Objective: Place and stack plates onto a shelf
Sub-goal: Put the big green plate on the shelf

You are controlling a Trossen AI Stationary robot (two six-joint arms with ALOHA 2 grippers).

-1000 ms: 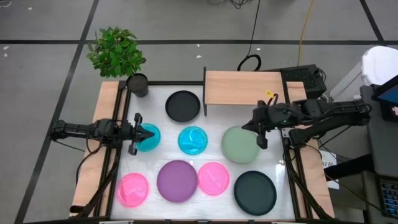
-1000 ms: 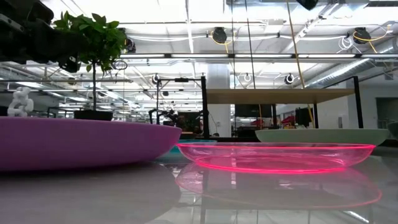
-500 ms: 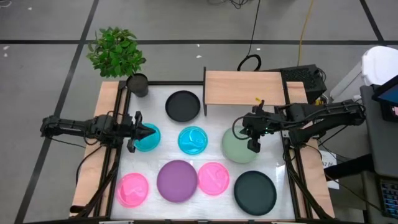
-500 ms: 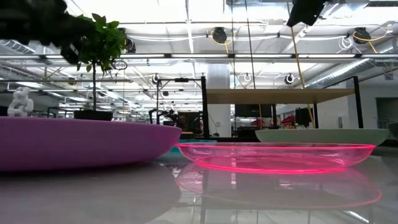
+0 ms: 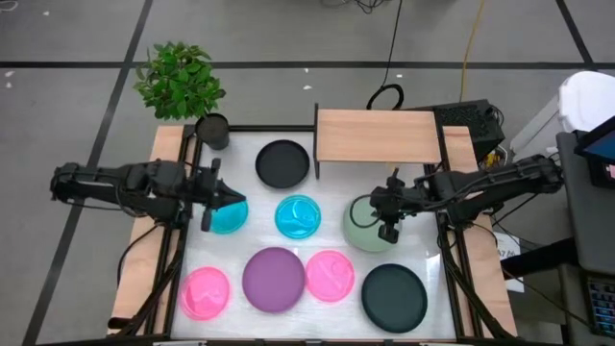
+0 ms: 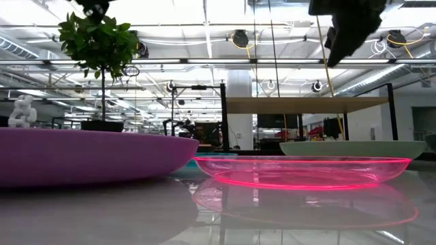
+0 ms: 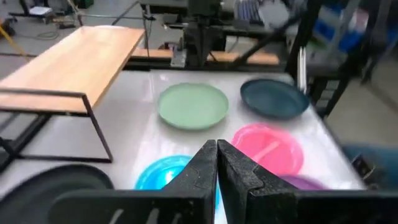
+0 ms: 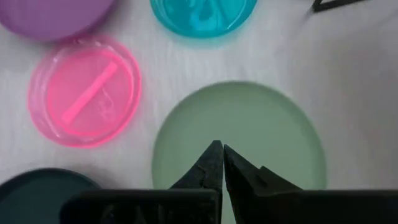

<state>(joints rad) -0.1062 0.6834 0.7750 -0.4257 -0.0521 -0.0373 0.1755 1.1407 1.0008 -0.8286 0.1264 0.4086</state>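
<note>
While the left gripper [image 5: 219,199] waits shut over the left cyan plate [image 5: 229,215], the right gripper [image 5: 389,229] has come down above the sage green plate [image 5: 370,227] mid-frame, jaws pinched and empty; the shelf [image 5: 377,135] is bare.

I've got a bare shelf [image 5: 378,135] top — clear landing room from above. Beneath it the black frame legs [image 7: 99,134] fence the gap. Plates crowd the table: sage green plate [image 5: 370,226] under my right gripper [image 5: 388,234], black plate [image 5: 282,162] beside the shelf. The plant pot [image 5: 212,130] blocks the far left corner — probably little clearance there.
</note>
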